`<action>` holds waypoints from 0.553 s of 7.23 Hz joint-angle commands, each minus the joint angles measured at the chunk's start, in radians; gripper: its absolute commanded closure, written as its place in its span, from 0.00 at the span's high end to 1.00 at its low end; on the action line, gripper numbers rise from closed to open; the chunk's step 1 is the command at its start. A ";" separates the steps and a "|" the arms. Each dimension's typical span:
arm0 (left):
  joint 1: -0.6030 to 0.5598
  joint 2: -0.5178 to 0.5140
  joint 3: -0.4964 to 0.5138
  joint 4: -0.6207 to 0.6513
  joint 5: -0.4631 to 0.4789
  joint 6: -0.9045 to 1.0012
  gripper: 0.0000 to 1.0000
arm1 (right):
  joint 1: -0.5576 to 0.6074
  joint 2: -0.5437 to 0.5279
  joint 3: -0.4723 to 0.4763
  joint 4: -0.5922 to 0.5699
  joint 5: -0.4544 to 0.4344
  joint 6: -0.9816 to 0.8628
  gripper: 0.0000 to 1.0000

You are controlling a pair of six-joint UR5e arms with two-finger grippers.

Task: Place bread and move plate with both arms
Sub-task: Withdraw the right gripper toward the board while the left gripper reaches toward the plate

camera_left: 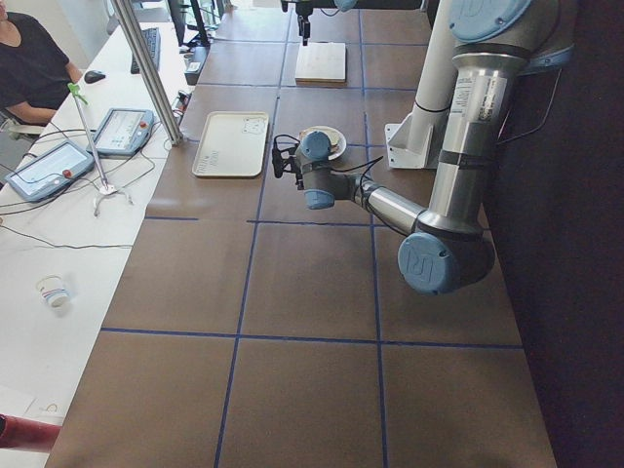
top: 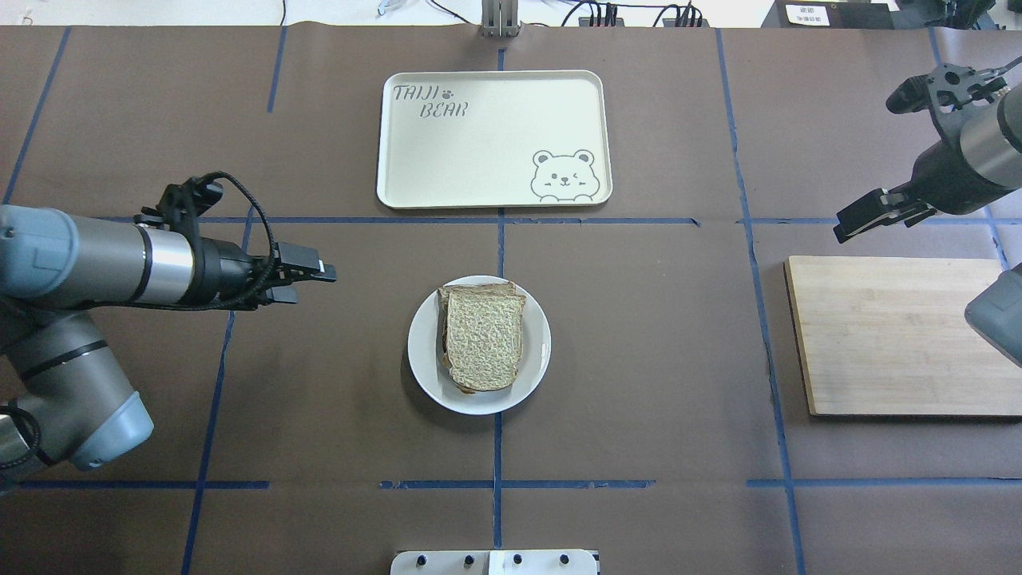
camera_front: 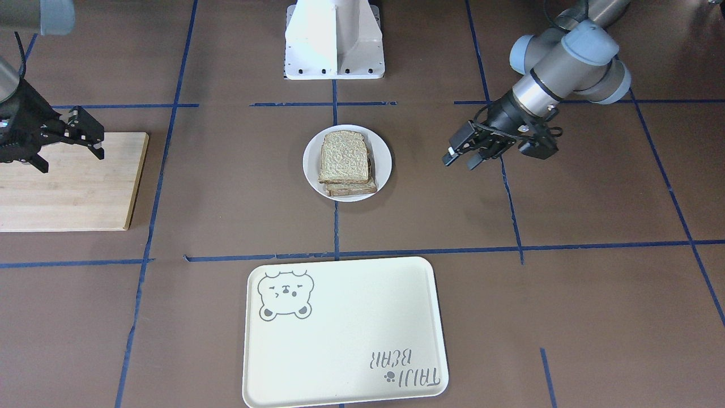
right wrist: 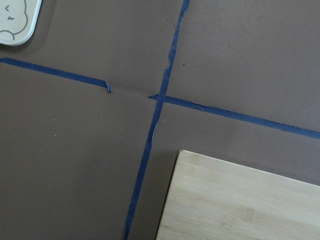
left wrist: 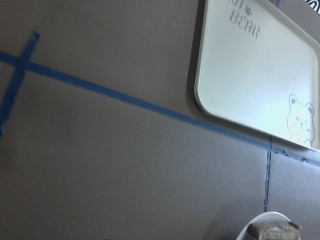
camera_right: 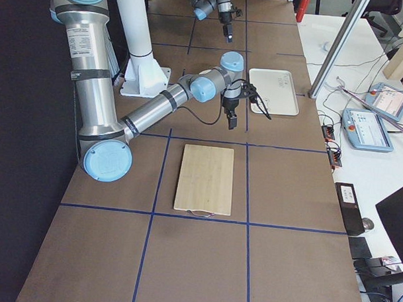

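Note:
The bread (top: 483, 335), a pale tan slice with a rounded top, lies on the small white plate (top: 423, 351) at the table's middle, on top of a second, darker-crusted slice (camera_front: 352, 189). The bread (camera_front: 344, 156) and the plate (camera_front: 383, 153) also show in the front-facing view. My left gripper (top: 307, 283) is open and empty. It hovers to the plate's left, a short way off. My right gripper (camera_front: 71, 160) is open and empty over the near corner of a wooden board, far from the plate. The left wrist view shows the plate's rim (left wrist: 252, 226) and a bread edge (left wrist: 274, 230).
A cream tray with a bear drawing (top: 495, 144) lies beyond the plate on the far side. A wooden cutting board (top: 894, 335) lies at the right. The white pedestal (camera_front: 334, 39) stands at the robot's side. An operator (camera_left: 29, 68) sits past the far edge.

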 commanded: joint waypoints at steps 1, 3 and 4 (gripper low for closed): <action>0.090 -0.070 0.020 -0.010 0.073 -0.083 0.70 | 0.036 -0.028 -0.002 0.002 0.035 -0.043 1.00; 0.149 -0.130 0.070 -0.011 0.151 -0.130 0.68 | 0.036 -0.028 -0.002 0.002 0.036 -0.043 1.00; 0.158 -0.130 0.107 -0.057 0.162 -0.130 0.63 | 0.040 -0.028 -0.003 0.002 0.036 -0.043 1.00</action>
